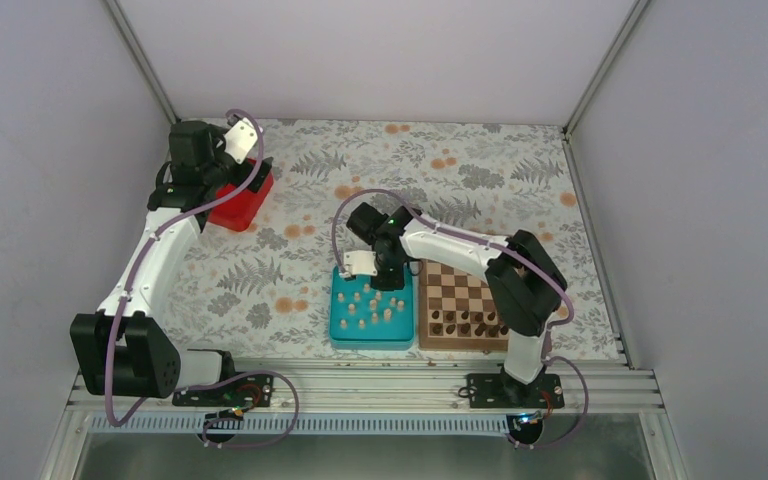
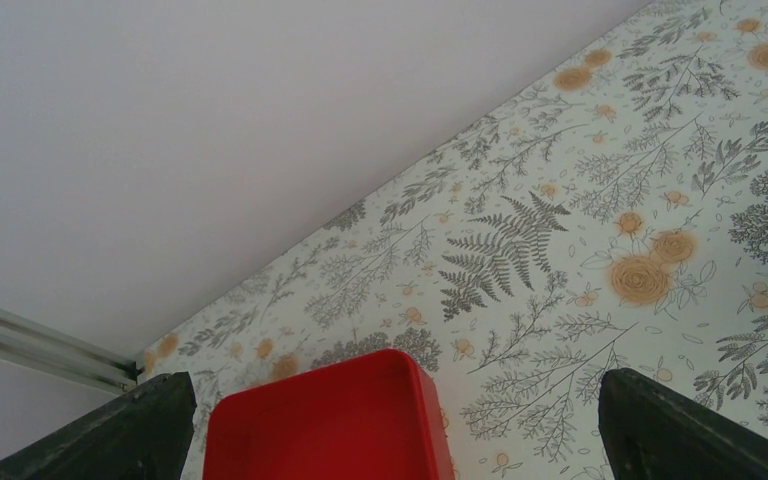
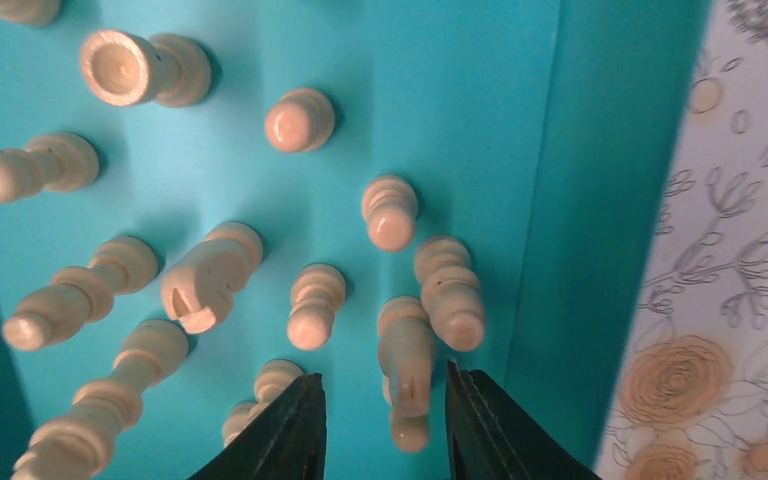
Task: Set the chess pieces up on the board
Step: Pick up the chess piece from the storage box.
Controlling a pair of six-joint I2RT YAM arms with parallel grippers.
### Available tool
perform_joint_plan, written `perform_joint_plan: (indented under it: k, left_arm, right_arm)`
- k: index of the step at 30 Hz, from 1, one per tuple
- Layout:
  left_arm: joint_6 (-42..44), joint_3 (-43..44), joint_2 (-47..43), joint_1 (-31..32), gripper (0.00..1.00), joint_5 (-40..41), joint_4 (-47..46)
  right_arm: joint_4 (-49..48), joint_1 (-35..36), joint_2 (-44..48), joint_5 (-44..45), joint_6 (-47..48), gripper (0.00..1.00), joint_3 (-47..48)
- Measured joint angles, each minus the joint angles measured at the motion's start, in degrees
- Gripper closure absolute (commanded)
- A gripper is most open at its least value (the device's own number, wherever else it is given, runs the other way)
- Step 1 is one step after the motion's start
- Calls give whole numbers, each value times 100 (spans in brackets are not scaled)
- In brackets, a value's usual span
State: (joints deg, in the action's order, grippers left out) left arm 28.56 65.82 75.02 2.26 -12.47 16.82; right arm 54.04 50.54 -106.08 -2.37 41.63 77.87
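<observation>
Okay, from overhead: the right arm (image 1: 460, 245) is stretched across to the teal tray (image 1: 370, 341), which sits just left of the board (image 1: 455, 290) on the flowered worktop (image 1: 520, 190). The pale chess pieces (image 1: 375, 310) stand scattered inside that tray, while dark chessmen (image 1: 465, 322) line the board's near rows. The left arm (image 1: 155, 255) reaches off to the far left corner, over a red bin (image 1: 245, 205).

On to the left wrist view: the left end effector (image 2: 395, 385) is released, its fingers (image 2: 140, 430) spread wide with nothing gripped, and the red bin's corner is below.

And the right wrist view: the right end effector (image 3: 383, 375) is down in the tray, straddling one pale piece (image 3: 405, 360). The right finger is just beside it and a sliver of teal shows on the left, so it's parted, not clamped.
</observation>
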Motion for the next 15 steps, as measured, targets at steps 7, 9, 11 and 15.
perform_joint_plan:
  k: [7, 9, 11, 15]
  left_arm:
    - [39, -11, -9, 0, 0, 0, -33]
    - [39, -11, -9, 0, 0, 0, -44]
    - [39, -11, -9, 0, 0, 0, -46]
    - [37, -11, -9, 0, 0, 0, -46]
  right_arm:
    - [-168, -17, -138, 72, -22, 71, -229]
    - [-212, -46, -138, 74, -35, 76, -258]
    - [-262, -76, -138, 70, -50, 79, -269]
    - [-326, -125, -138, 17, -81, 80, -271]
